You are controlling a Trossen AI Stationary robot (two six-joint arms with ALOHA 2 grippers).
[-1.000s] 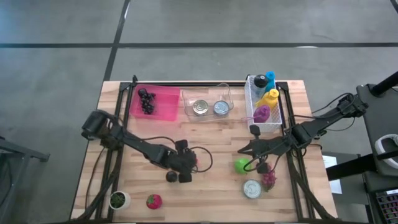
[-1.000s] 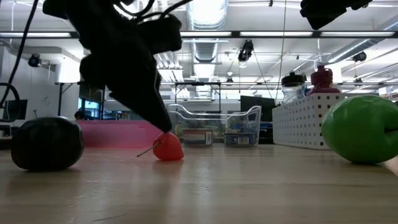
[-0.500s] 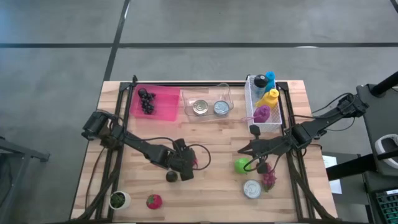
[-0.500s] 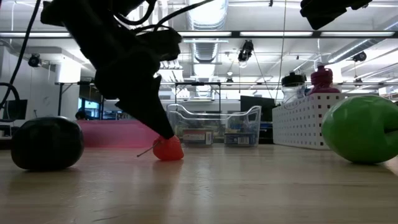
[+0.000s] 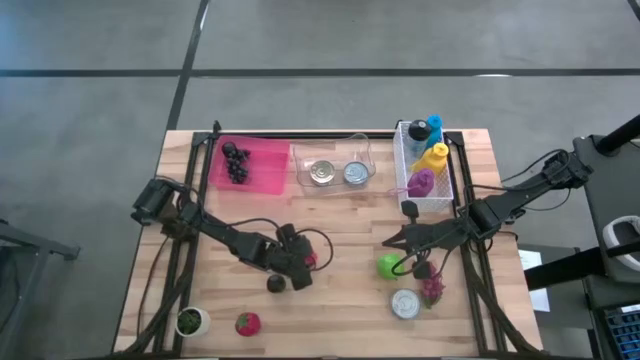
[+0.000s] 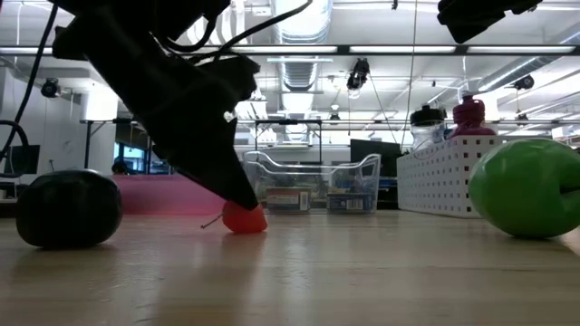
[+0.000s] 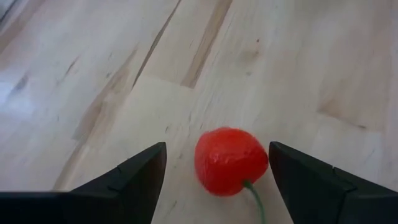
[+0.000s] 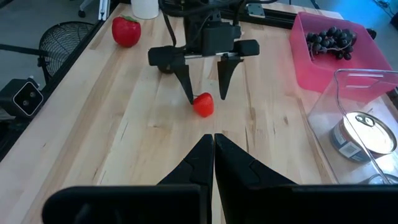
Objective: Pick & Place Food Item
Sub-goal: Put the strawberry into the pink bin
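A small red fruit with a thin green stem (image 7: 230, 160) lies on the wooden table, left of centre (image 5: 311, 260); it also shows in the low view (image 6: 245, 217) and the right wrist view (image 8: 203, 104). My left gripper (image 8: 206, 98) is open and low over it, one finger on each side, pointing down at a slant. One finger stands very near the fruit; I cannot tell whether it touches. My right gripper (image 5: 390, 243) is shut and empty, right of centre, above a green apple (image 5: 389, 265).
A dark round fruit (image 5: 275, 284) lies just near of my left gripper. A pink tray with dark grapes (image 5: 262, 175), a clear bin with two cans (image 5: 335, 168) and a white basket of bottles (image 5: 428, 190) line the far edge. A can (image 5: 405, 303), a red fruit (image 5: 247, 323) and a small pot (image 5: 190, 320) stand near the front.
My left gripper has come lower over the small red fruit and drawn a little toward the table's far left, its fingers still apart on either side. The fruit has stayed in place.
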